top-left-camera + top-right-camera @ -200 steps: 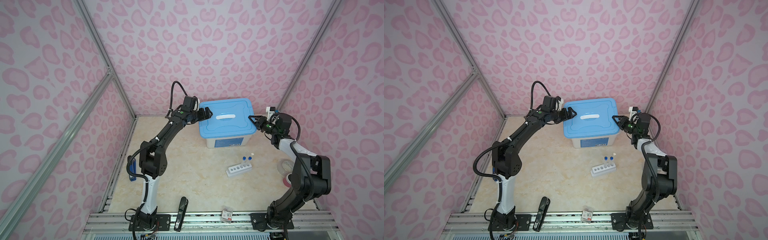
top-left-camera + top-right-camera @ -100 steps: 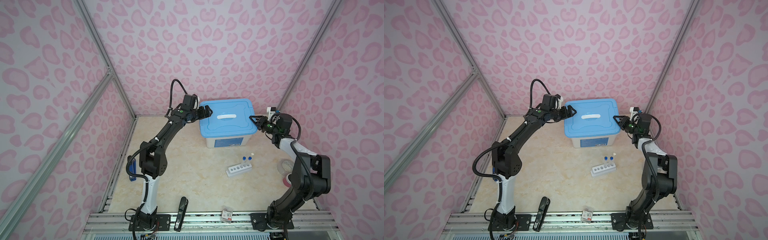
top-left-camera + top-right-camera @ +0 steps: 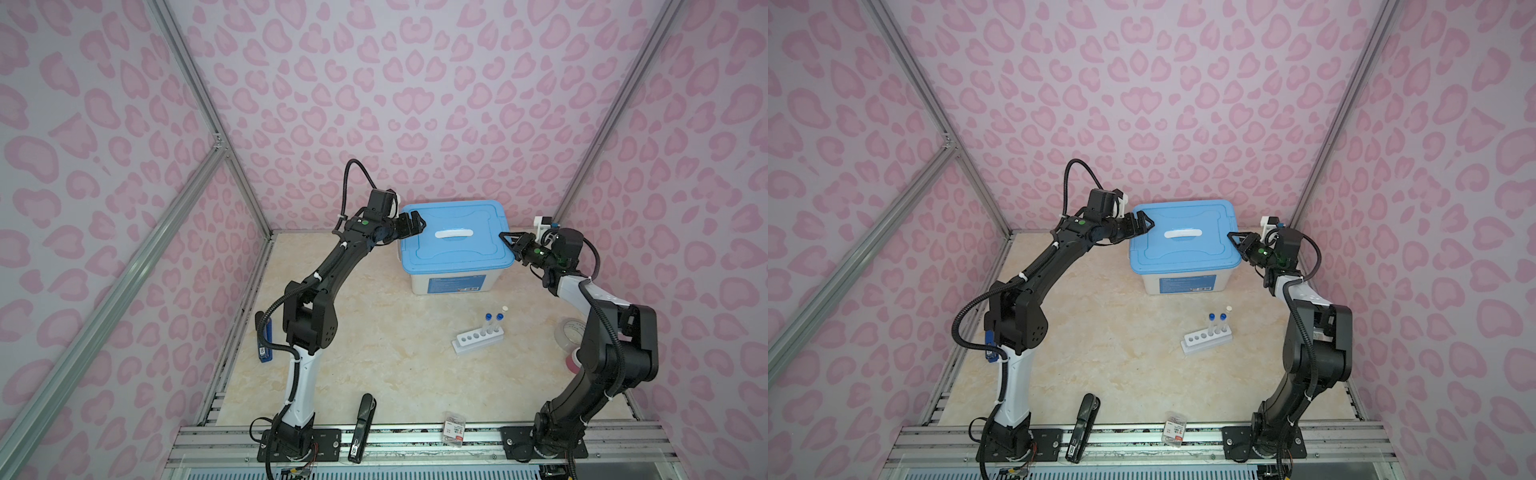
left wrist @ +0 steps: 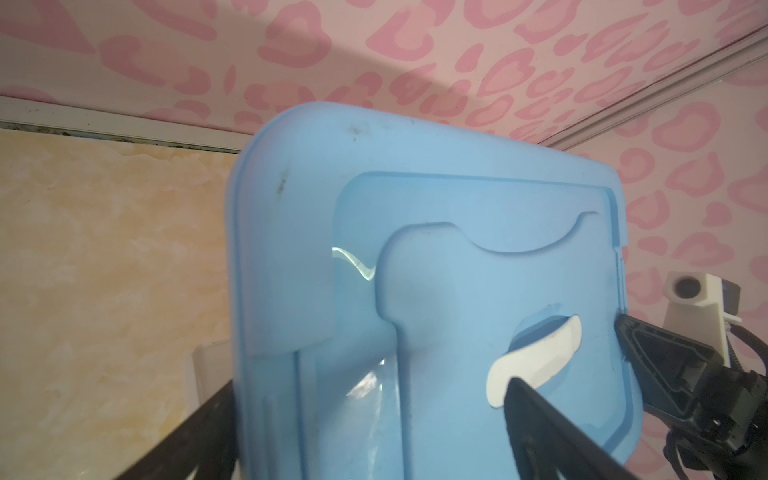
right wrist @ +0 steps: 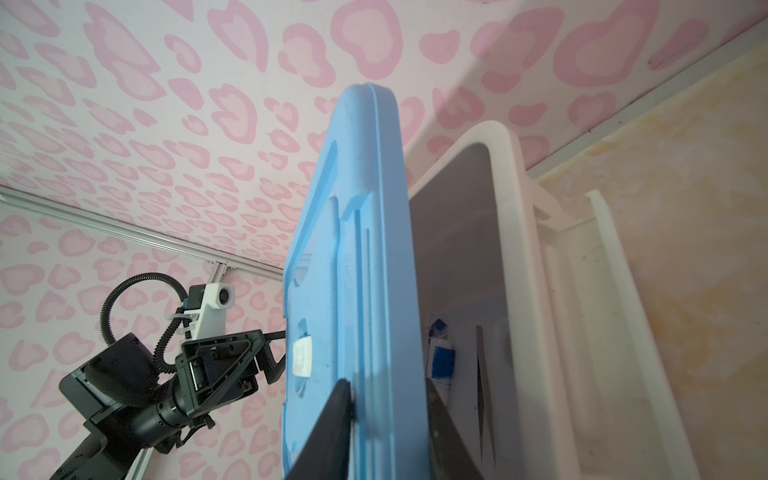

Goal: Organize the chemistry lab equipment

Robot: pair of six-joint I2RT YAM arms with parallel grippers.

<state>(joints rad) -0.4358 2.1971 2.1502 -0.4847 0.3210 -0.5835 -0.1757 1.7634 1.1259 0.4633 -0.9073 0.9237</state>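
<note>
Arms outstretched — right hand (image 3: 506, 240) pinches lid (image 3: 453, 254), left hand (image 3: 417, 222) spread.

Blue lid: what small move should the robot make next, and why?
Probably lower the blue lid onto the white box, then open the right gripper. The right gripper pinches one edge, raised off the white box, while the left stands open at the opposite edge; the lid is coming down onto the box.

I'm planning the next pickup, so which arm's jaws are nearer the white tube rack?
Right. The right arm has its jaws shut on the blue lid at its right edge, behind the rack; the left arm holds its jaws open at the lid's left edge, farther away.
</note>
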